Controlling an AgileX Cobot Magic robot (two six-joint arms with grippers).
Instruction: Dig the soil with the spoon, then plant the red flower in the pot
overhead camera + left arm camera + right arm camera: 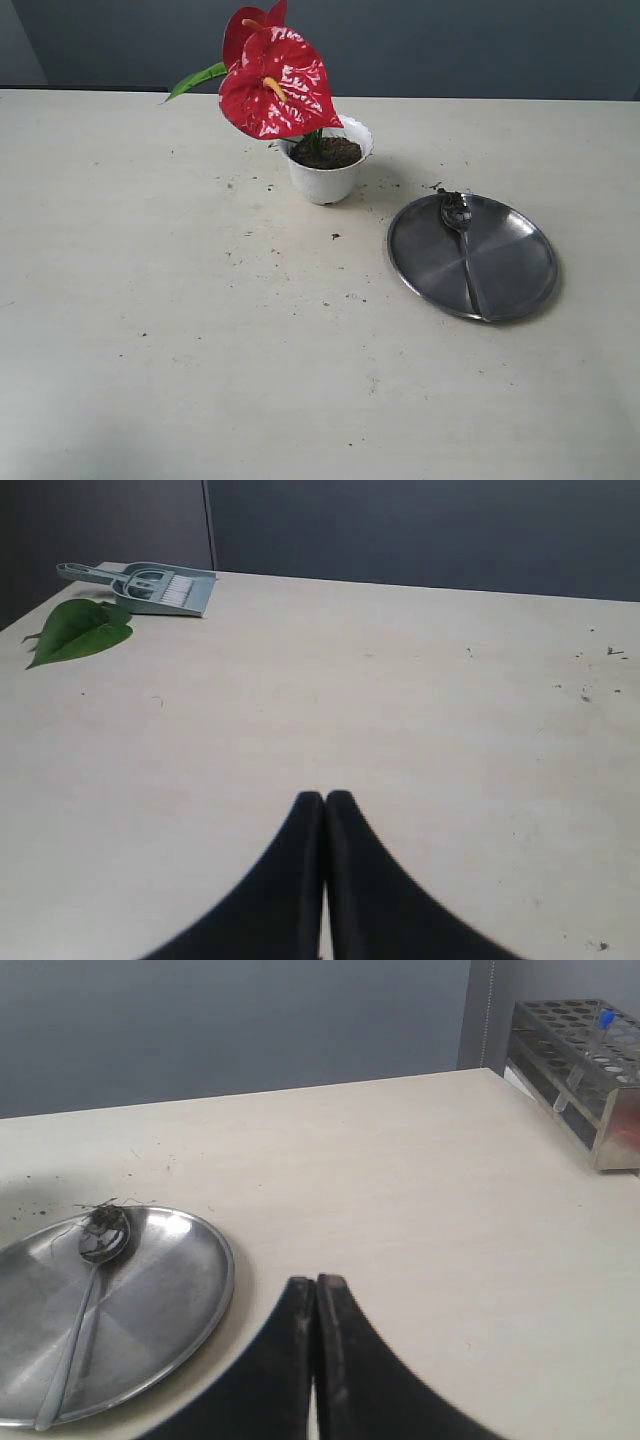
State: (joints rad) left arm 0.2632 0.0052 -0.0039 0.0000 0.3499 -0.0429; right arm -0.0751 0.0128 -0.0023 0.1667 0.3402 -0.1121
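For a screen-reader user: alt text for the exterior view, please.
A red flower stands in the soil of a small white pot on a pale table. To its right, a soil-flecked spoon lies on a round steel plate.

The flower (275,85) is gleaming glossy, the pot (325,182) is looking like smooth plastic, the plate (515,265) and spoon (468,270) are shining as metal, the soil (332,152) crumbly.

**No writing to read**

Scanning all three views, and no word, number, brand or sign is legible. The pot (326,182) shows a plain white wall. The steel plate (512,268) and spoon (467,268) are bare metal. The test-tube rack (585,1080) and dustpan (150,588) show no readable mark.
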